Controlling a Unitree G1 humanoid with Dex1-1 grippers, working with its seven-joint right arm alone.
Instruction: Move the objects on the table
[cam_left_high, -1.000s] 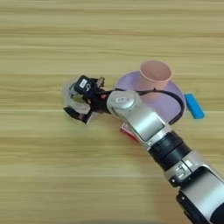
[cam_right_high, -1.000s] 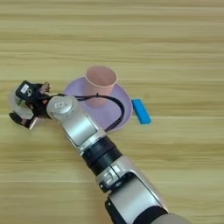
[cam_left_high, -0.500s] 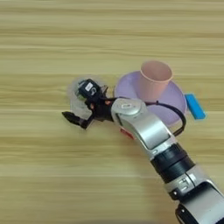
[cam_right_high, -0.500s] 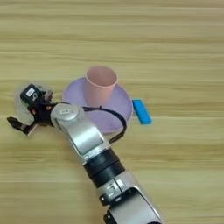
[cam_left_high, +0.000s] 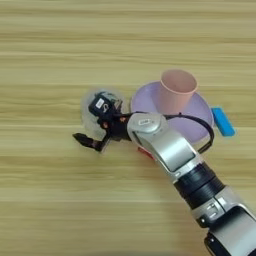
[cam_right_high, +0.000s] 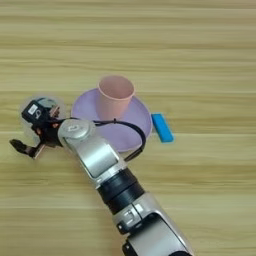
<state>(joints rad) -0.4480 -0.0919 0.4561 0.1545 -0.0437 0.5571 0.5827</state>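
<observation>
Left eye view, left to right: right gripper (cam_left_high: 90, 142) low over the table (cam_left_high: 50, 60), black fingers (cam_left_high: 82, 139) pointing left; can't tell if spread or pressed together. Just behind it the clear round container (cam_left_high: 94, 107), mostly covered by the gripper body. Next, pink cup (cam_left_high: 176, 91) upright on a lilac plate (cam_left_high: 200, 112). Blue block (cam_left_high: 223, 121) just right of the plate, flat, long axis running away-and-left to near-and-right. A red bit (cam_left_high: 145, 152) peeks from under the forearm here; the right eye view doesn't show it.
</observation>
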